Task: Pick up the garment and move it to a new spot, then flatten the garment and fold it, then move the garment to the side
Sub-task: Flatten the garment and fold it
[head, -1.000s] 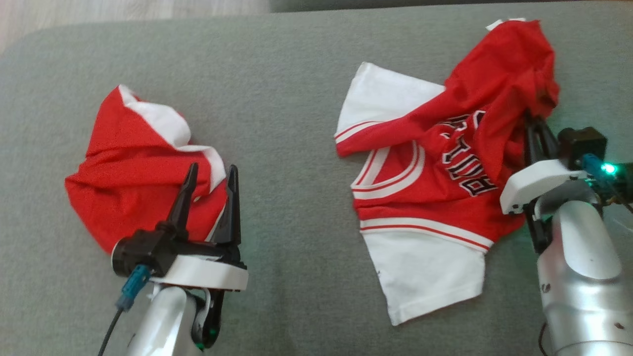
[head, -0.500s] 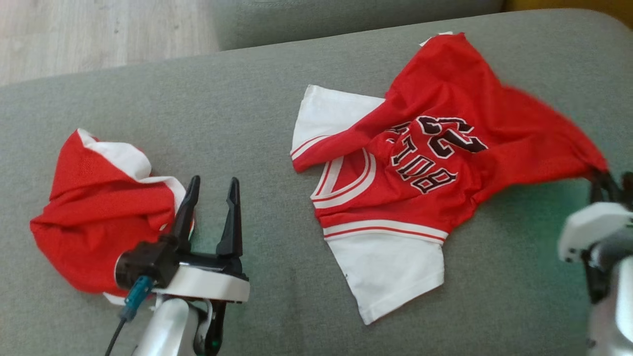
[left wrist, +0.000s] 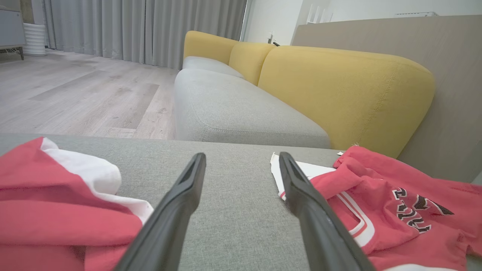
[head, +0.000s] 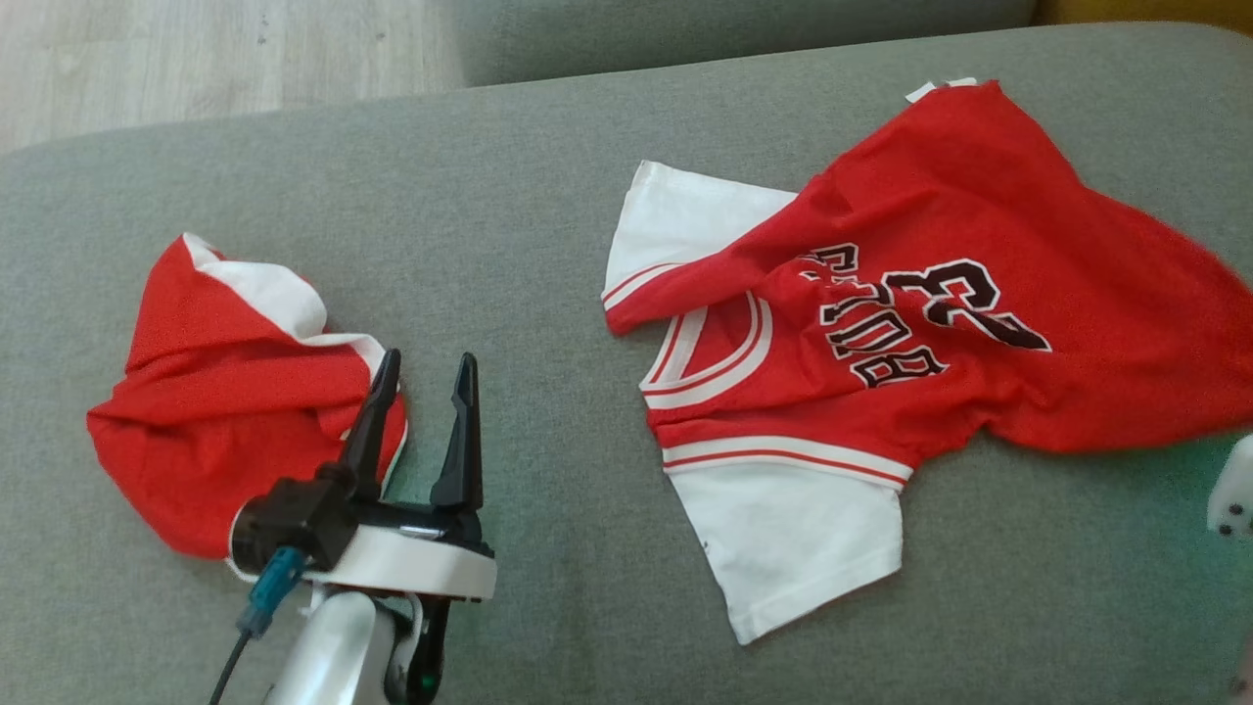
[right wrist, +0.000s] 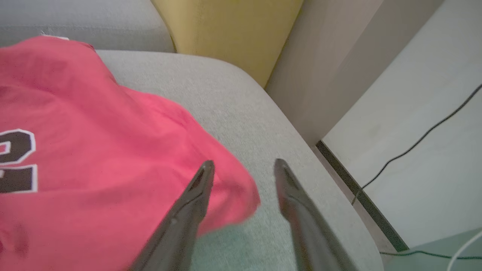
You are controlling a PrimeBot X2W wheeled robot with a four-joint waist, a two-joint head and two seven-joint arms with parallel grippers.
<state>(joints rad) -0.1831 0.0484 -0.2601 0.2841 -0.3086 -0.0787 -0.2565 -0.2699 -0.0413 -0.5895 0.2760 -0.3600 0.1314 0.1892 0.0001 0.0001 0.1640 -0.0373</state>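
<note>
At the near edge of the grey cushion (head: 548, 225), the left gripper (head: 429, 358) stood with its two dark fingers spread wide and only bare seat fabric between them. A crumpled red-and-white bundle (head: 225, 421) lay just beside its left finger, well apart from the shirt. In the left wrist view the same gripper (left wrist: 241, 156) pointed across the cushion, with the bundle (left wrist: 56, 210) on one side and the shirt (left wrist: 395, 241) on the other.

The shirt (head: 979, 245), red with white sleeves, black letters and the number 23, lay spread on the right half of the cushion. Its striped neckline faced the left gripper, one white sleeve lay nearer the robot and the other farther off, and the body ran to the right border of the head view.

The right gripper (right wrist: 244, 163) hovered over the cushion's right end with its fingers parted and gripping nothing. A blurred corner of the shirt (right wrist: 94, 150) lay below its left finger and reached partly into the gap, unpinched.

Farther off were a wooden floor (left wrist: 75, 94), a second grey seat (left wrist: 233, 109), a yellow backrest (left wrist: 339, 90) and a dark cable (right wrist: 414, 146).
</note>
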